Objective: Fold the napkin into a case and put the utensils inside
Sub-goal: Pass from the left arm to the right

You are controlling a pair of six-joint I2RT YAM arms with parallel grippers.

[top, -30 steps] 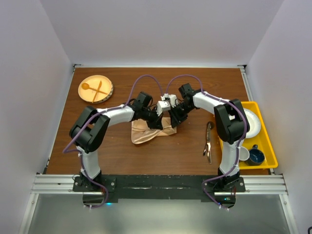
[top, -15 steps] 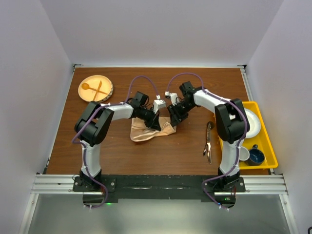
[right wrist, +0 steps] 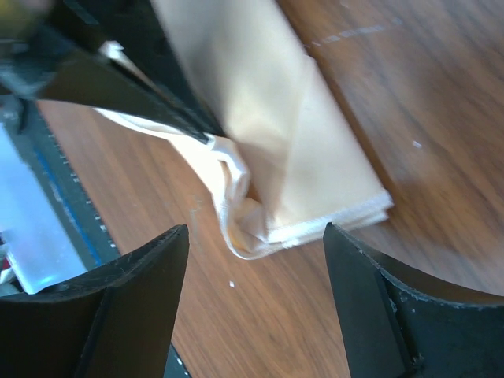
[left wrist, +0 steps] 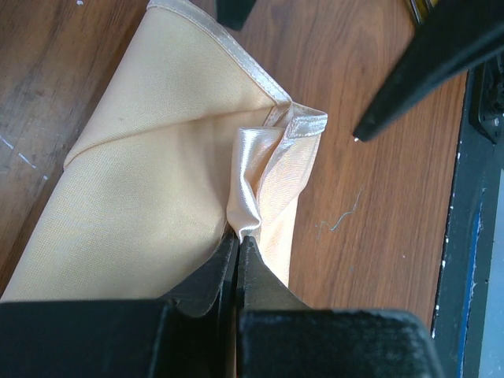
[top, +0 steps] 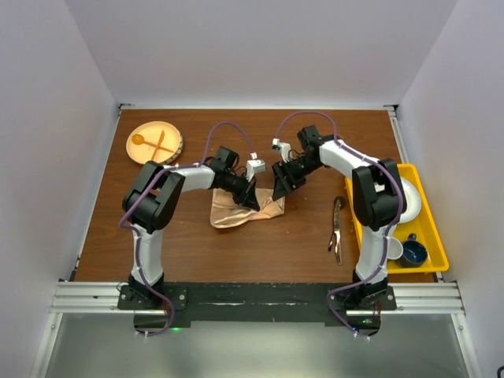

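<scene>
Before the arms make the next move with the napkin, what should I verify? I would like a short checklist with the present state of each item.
1. Left gripper shut on a fold of the napkin: ok.
2. Right gripper open, apart from the cloth: ok.
3. Napkin folded flat and neat: not ok, the pinched corner is bunched.
4. Utensils lie on the table, right of the napkin, outside it: ok.
5. Napkin has an open side for them: cannot tell.

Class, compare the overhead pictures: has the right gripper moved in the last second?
Yes: the right gripper has pulled slightly toward the far edge of the table, judged against the yellow tray, and opened.
</scene>
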